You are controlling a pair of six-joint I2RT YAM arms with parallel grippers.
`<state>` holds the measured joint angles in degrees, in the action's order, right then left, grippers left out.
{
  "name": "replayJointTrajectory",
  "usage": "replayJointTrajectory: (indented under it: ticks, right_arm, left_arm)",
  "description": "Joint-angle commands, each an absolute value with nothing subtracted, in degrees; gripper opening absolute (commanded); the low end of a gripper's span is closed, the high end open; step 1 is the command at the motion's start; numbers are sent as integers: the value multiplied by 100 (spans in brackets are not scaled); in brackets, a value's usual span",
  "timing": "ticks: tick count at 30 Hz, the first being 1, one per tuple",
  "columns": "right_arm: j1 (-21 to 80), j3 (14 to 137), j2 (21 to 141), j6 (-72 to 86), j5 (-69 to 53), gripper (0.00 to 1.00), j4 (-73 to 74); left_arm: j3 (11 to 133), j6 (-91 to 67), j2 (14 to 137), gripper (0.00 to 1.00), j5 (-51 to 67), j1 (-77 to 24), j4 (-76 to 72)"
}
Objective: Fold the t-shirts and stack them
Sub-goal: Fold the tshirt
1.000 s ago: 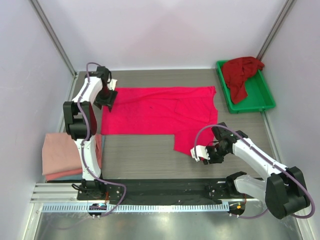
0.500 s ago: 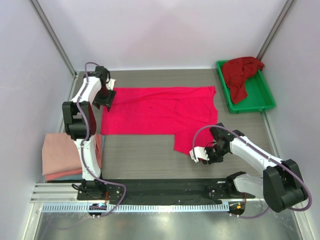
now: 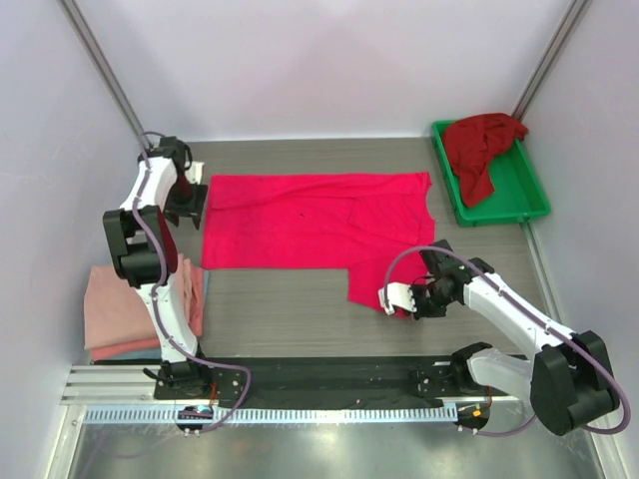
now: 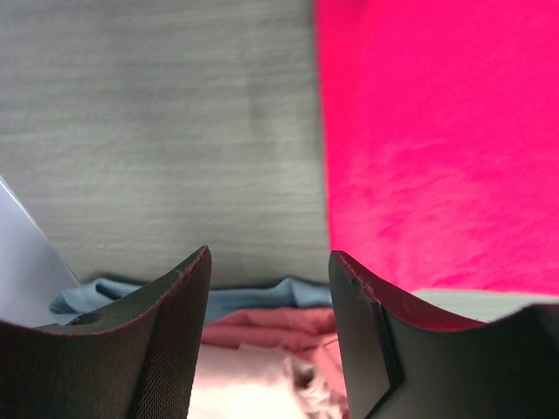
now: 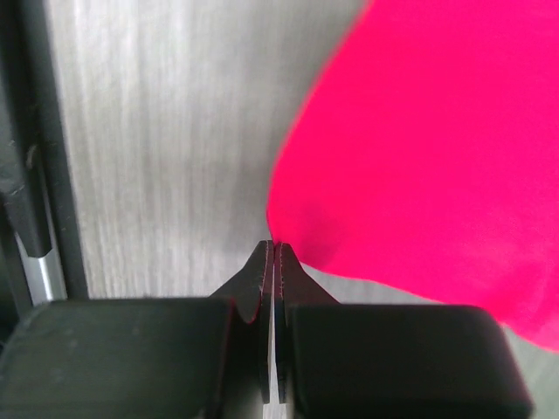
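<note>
Pinkish-red t-shirt lies spread flat mid-table. Right gripper is clenched at its near-right corner; whether cloth is pinched, I cannot tell. Left gripper hangs spread over bare table, just left of the shirt. Folded salmon shirts sit near left; crimson shirt fills the green tray far right

The bright shirt lay spread flat across the middle of the desk. A flap jutted nearward, its corner pinched by the right claw. The crimson shirt sat crumpled in the tray, far right. The folded salmon shirts lay stacked at near left.
</note>
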<state>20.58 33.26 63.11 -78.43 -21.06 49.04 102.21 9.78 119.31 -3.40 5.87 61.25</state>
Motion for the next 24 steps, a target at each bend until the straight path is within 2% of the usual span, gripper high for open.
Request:
replayJointTrajectory:
  ticks: [1,4,5,7,16,24]
  right_arm:
    - [2074,3674,6222,-7278,-1943,1,4896]
    - [2074,3665,6275,-7216,-1916,1,4817]
    - [2074,3665,6275,-7216,-1916,1,4790]
    - [2074,3718,6372,-7225,-1890,1,4746]
    - [2074,3911,6714,-7260,-1837,1,4650]
    - [2074,3990,6926,-7304,-1810,1,4570]
  left_arm:
    - [10090,1203,11645,57,139,747,6380]
    - [10195,1300,11960,49,438,756,6626]
    - [10317,1301,12066,42,518,765,6818]
    - [10266,1327,12190,40,667,765,6847]
    - [10073,1371,12234,45,958,800,7269]
    - [9651,1398,12366,44,1204,800,7374]
